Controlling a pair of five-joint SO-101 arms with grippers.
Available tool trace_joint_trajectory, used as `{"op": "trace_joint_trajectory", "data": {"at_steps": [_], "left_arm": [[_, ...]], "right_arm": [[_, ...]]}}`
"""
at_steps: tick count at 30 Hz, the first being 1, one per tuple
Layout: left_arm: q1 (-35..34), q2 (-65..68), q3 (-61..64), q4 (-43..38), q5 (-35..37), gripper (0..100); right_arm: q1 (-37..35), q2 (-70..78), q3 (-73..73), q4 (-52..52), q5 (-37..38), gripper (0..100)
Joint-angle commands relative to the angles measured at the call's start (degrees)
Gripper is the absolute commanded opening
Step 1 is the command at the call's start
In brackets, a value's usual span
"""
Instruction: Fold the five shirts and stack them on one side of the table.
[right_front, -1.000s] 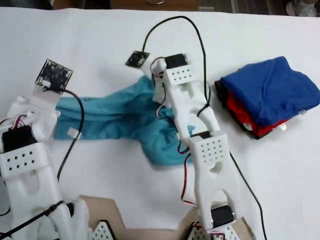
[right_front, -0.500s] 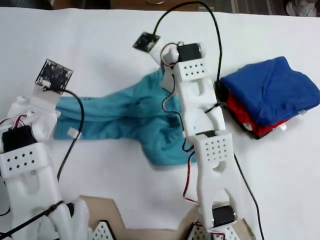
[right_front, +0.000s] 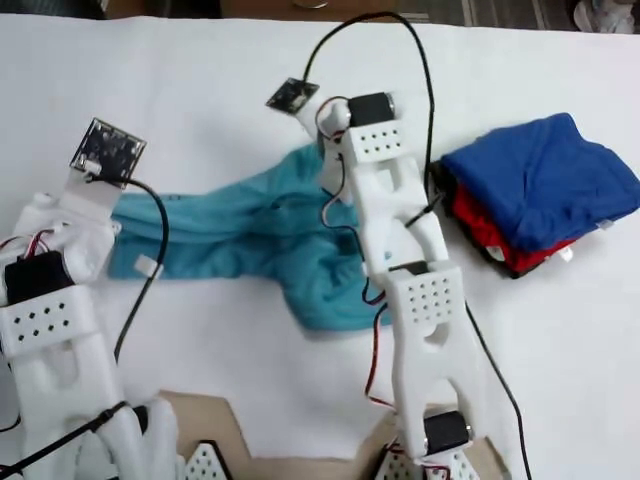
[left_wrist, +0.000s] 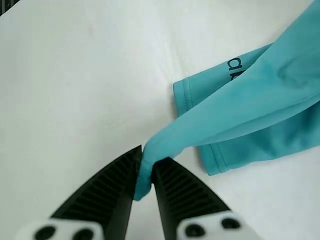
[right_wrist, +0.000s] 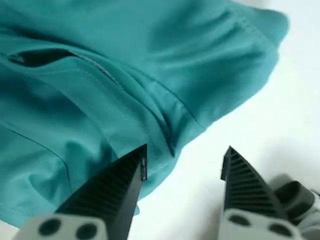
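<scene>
Table (right_front: 200, 90): plain white top, slightly wrinkled like a cloth or sheet, evenly lit with soft shadows. Brown cardboard (right_front: 255, 445) lies on its near edge. Past the far edge there's a brown strip (right_front: 300, 8), a grey slatted floor (right_front: 500, 12) and a dark patch (right_front: 50, 8) at one corner.

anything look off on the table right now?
The teal shirt lies bunched and twisted into a band, not flat. The left gripper pinches one stretched corner; the right gripper is open, straddling its other edge. The folded stack shows nothing odd.
</scene>
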Motion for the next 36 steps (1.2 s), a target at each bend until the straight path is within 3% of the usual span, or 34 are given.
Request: {"op": "trace_joint_trajectory", "data": {"at_steps": [1, 8, 36], "left_arm": [[0.09, -1.67, -0.4, -1.05, -0.18, 2], [0.18, -1.67, -0.48, -1.05, -0.18, 2], [0.26, -1.67, -0.22, -2.46, 0.09, 2]], "right_arm": [[-1.63, -7.08, 3.78, 0.92, -0.44, 23.6], [-2.51, -12.7, 13.27, 0.75, -0.26, 20.7], [-4.09, -6.64, 13.1, -2.68, -0.53, 20.4]]}}
